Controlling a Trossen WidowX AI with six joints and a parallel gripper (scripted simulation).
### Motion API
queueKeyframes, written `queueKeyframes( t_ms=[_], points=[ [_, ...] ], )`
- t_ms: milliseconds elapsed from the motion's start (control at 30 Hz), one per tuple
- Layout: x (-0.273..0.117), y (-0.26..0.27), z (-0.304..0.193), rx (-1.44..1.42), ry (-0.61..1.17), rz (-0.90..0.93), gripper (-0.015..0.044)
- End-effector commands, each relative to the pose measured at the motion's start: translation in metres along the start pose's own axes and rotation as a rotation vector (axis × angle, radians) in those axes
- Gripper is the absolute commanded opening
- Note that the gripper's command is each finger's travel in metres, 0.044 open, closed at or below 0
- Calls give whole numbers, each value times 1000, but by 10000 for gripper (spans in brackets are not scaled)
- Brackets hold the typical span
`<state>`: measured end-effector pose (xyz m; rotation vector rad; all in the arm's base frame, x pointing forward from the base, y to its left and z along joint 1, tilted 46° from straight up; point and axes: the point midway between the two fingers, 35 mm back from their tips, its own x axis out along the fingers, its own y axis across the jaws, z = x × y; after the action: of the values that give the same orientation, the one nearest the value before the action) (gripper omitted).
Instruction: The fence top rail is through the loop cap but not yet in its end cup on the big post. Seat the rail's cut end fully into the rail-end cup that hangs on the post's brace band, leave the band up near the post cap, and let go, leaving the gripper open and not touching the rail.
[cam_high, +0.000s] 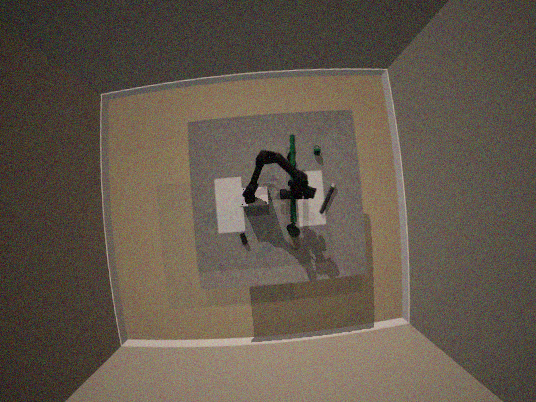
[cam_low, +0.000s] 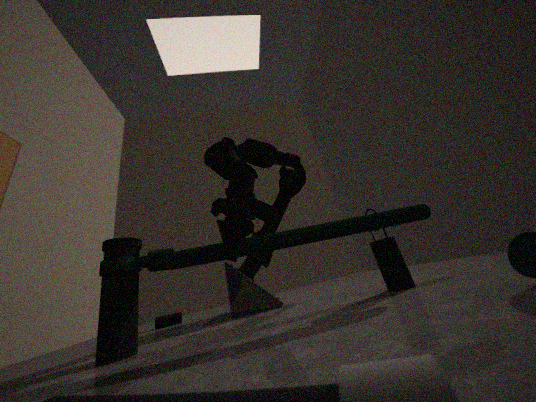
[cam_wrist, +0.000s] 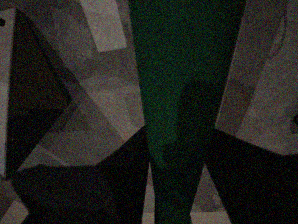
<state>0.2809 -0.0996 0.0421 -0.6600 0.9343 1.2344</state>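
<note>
The green rail (cam_high: 292, 146) (cam_low: 320, 233) (cam_wrist: 185, 55) runs from the loop cap (cam_low: 371, 224) on the short post to the rail-end cup (cam_low: 161, 259) at the big post (cam_high: 293, 230) (cam_low: 117, 310). In the exterior view the rail's near end meets the cup's mouth and looks in line with it; how deep it sits inside cannot be told. The brace band (cam_low: 119, 266) sits high, just below the post cap (cam_low: 121, 244). My gripper (cam_low: 236, 250) (cam_wrist: 171, 129) is shut on the rail between cup and loop, with a finger on each side.
The short post (cam_low: 393, 264) stands under the rail's far part. A wedge-shaped block (cam_low: 250, 296) stands below the arm. A small green piece (cam_high: 317, 149), a dark rod (cam_high: 326, 200) and a small dark block (cam_high: 244, 238) (cam_low: 168, 320) lie around. White panels (cam_high: 229, 212) (cam_high: 314, 212) lie on the grey mat (cam_high: 215, 265).
</note>
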Motion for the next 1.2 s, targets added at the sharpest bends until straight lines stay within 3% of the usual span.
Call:
queueKeyframes(
  t_ms=[0,1167],
  points=[
    [-3,-1,-3,-2,11,-7,0],
    [0,0,-2,-2,-2,6,0]
  ],
)
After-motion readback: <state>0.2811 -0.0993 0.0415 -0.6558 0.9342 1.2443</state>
